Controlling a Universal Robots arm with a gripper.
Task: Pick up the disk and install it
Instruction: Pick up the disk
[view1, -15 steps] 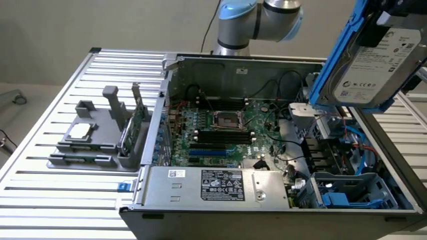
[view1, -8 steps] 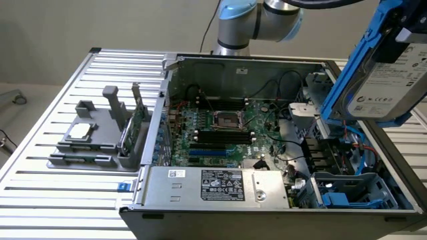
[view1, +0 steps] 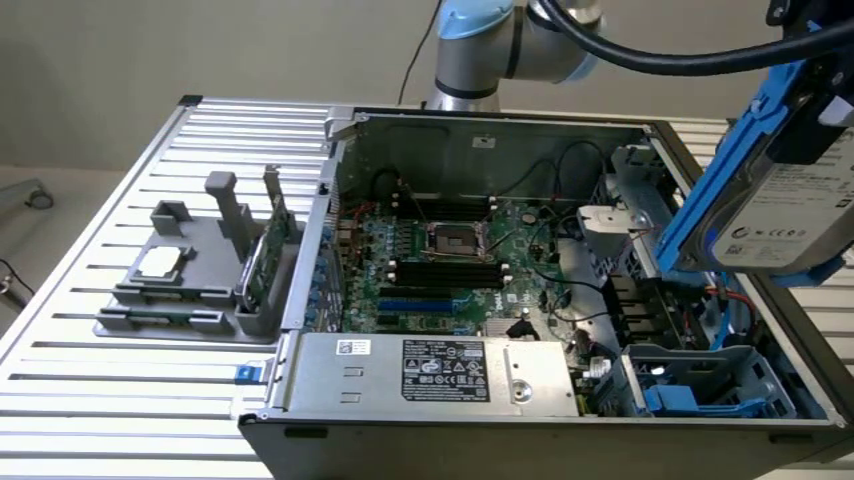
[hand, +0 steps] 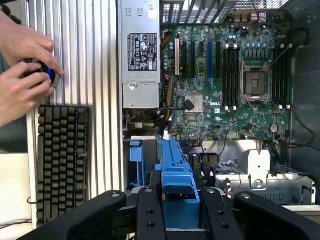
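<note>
The disk (view1: 787, 215), a silver-grey drive with a white label in a blue carrier frame, hangs tilted in the air over the exterior view's right side of the open computer case (view1: 467, 130). My gripper (view1: 817, 125) is shut on it from above. In the wrist view the black fingers (hand: 150, 215) clamp the blue carrier of the disk (hand: 176, 175) on both sides. Below it lie the case's blue drive bays (view1: 707, 385).
Inside the case are the motherboard (view1: 447, 260) and a silver power supply (view1: 441, 375). A grey fixture (view1: 187, 285) on the slatted table holds a small square chip and a green card. A person's hands (hand: 22, 65) hold a blue object near a black keyboard (hand: 62, 160).
</note>
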